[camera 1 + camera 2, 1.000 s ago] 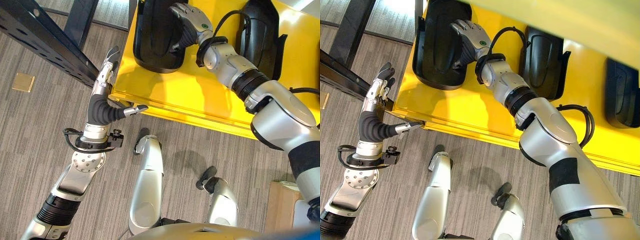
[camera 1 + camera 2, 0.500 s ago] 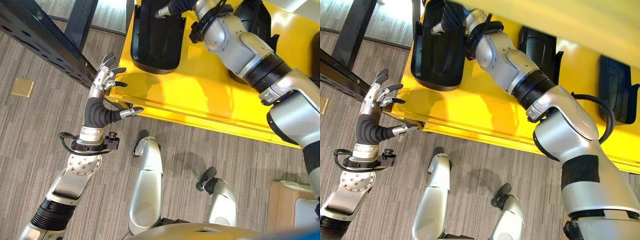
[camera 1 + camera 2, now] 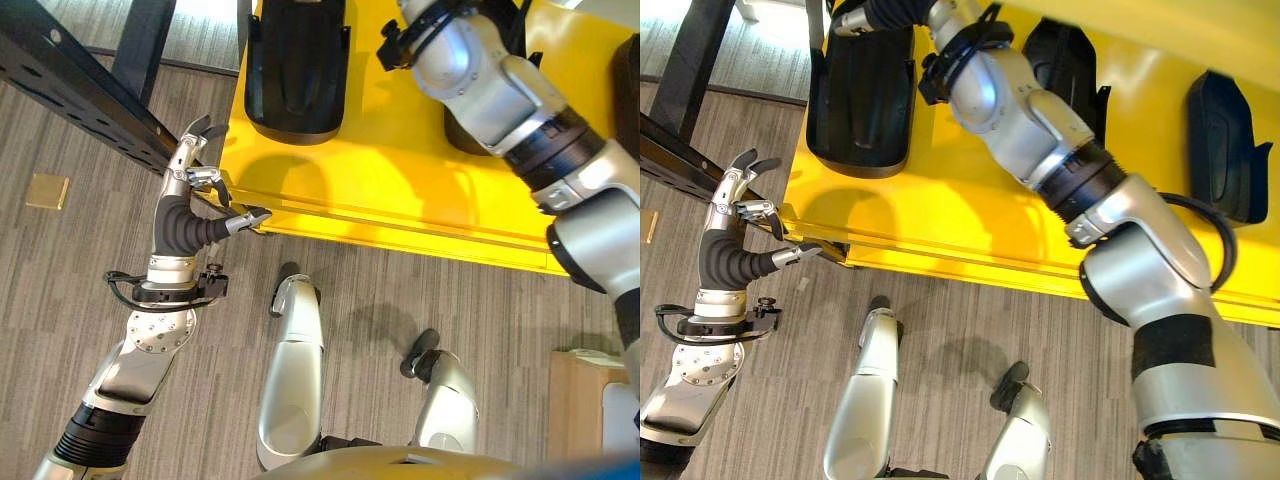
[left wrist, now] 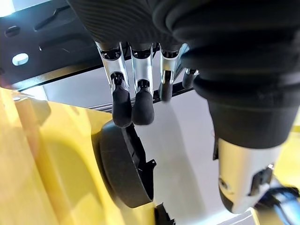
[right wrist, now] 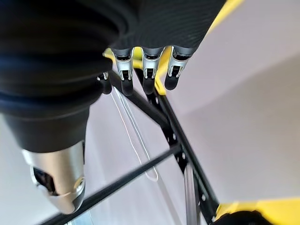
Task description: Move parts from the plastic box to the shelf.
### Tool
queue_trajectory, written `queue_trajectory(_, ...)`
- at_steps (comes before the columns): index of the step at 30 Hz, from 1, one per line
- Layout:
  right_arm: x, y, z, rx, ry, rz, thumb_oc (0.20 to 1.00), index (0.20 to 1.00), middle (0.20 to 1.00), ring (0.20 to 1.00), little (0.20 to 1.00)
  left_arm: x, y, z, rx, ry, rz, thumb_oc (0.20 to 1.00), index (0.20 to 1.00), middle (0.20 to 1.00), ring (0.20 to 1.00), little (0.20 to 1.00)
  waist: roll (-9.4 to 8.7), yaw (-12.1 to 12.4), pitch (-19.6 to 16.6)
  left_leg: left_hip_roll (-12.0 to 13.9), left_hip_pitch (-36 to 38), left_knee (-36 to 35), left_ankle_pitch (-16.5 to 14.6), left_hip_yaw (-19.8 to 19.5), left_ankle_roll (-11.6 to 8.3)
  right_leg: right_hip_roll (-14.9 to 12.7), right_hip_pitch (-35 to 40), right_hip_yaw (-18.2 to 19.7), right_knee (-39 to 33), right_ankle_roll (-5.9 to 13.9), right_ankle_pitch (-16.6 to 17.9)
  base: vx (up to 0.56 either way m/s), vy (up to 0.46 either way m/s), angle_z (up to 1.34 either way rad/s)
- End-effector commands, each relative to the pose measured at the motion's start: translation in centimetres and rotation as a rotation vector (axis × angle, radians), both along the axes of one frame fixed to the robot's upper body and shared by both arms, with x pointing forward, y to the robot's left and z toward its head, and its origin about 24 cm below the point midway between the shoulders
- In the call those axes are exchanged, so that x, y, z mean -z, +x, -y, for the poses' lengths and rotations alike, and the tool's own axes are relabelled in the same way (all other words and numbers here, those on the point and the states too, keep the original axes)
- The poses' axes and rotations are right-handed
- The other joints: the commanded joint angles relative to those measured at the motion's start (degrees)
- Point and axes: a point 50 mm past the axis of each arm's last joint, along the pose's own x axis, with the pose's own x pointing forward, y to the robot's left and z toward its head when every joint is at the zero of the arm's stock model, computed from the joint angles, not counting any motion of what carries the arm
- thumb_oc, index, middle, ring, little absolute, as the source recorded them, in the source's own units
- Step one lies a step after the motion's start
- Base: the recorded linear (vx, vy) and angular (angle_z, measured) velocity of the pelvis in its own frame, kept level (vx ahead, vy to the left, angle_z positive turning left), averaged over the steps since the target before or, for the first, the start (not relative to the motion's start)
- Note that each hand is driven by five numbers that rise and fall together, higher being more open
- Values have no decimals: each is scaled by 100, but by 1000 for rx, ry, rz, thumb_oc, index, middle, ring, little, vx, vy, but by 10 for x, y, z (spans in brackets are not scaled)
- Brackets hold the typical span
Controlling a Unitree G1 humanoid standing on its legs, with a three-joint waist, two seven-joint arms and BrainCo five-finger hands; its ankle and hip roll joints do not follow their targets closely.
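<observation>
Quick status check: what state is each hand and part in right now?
Left hand: fingers open, holding nothing, at the yellow shelf's corner.
Right hand: fingers straight, holding nothing.
Large black moulded part: lying on the shelf.
Other black parts: lying on the shelf, untouched.

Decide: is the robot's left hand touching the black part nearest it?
Apart. The left eye view shows bare yellow shelf between the left hand and the black part.

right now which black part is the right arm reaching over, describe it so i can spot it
Start at the yellow shelf. Several black parts lie on it; take the one nearest its left end, by the left hand. This leftmost black part is the largest showing, apart from the other black parts.
</observation>
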Motion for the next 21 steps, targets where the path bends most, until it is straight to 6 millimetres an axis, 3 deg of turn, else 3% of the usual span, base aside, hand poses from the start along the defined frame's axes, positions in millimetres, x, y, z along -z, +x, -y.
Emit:
queue_trajectory(1,-30,-21,18,-50,81,115,1000,1000,1000,1000,1000,-31,4,-21,-101,-21,152,1000,1000,1000,1000,1000,-11,-1,8,-148,86,-257,169,382,313,28,-411,483,864,-319,-375,-73,-13,-18)
queue_trajectory(5,-18,-22,45,-3,70,126,1000,1000,1000,1000,1000,-24,4,-16,-90,-23,129,1000,1000,1000,1000,1000,161,-218,49,-66,197,-388,286,538,275,66,-586,656,868,-352,-333,-84,-19,-19)
queue_trajectory(14,3,-25,72,4,136,112,1000,1000,1000,1000,1000,-30,-3,-11,-78,-69,203,1000,1000,1000,1000,1000,280,-419,55,29,399,-441,290,605,231,85,-637,782,1028,-382,-452,-13,-41,-10)
queue_trajectory(21,17,-31,68,-61,172,116,1000,1000,1000,1000,1000,-54,-10,13,53,-65,344,1000,1000,1000,1000,1000,343,-574,42,76,596,-501,289,635,183,104,-572,856,1125,-387,-524,-3,-49,0)
